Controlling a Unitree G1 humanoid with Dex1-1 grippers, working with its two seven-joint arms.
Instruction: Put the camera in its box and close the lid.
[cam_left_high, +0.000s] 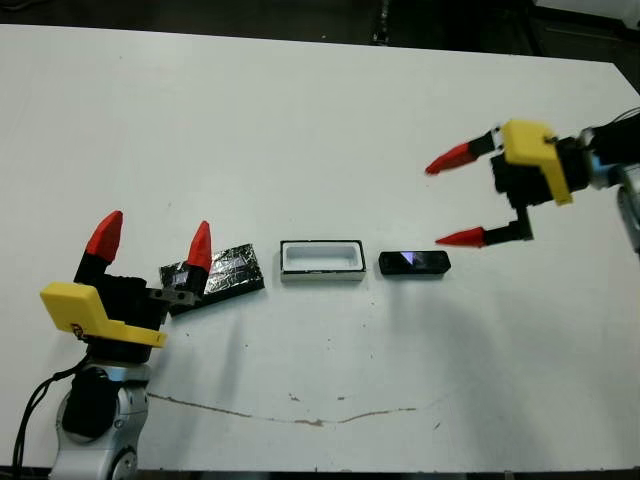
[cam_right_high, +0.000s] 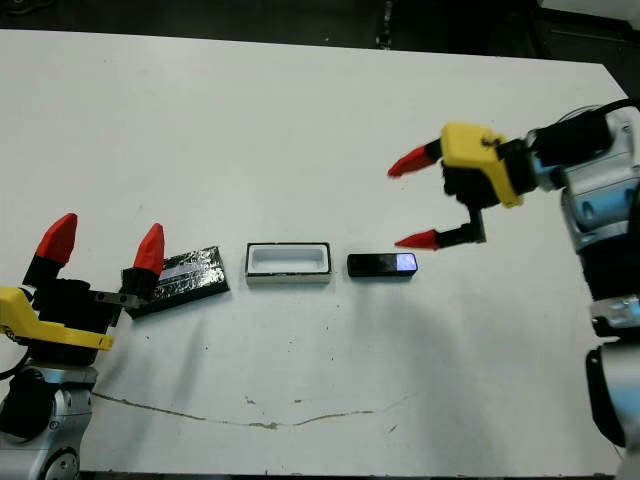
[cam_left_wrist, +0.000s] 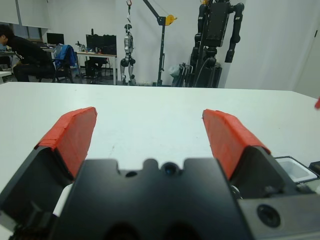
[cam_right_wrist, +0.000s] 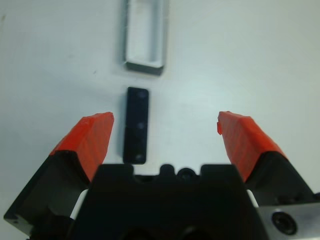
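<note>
fingers of the right tool (cam_left_high: 462, 198) are spreading wide above the camera (cam_left_high: 414, 263); it is needing to straddle the bar's slim sides. left tool (cam_left_high: 152, 242) is gaping, holding nothing.

head stereo overhead, wrists low

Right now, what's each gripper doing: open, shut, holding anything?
Left gripper: open, holding nothing, beside the lid.
Right gripper: open, holding nothing, near the camera.
</note>
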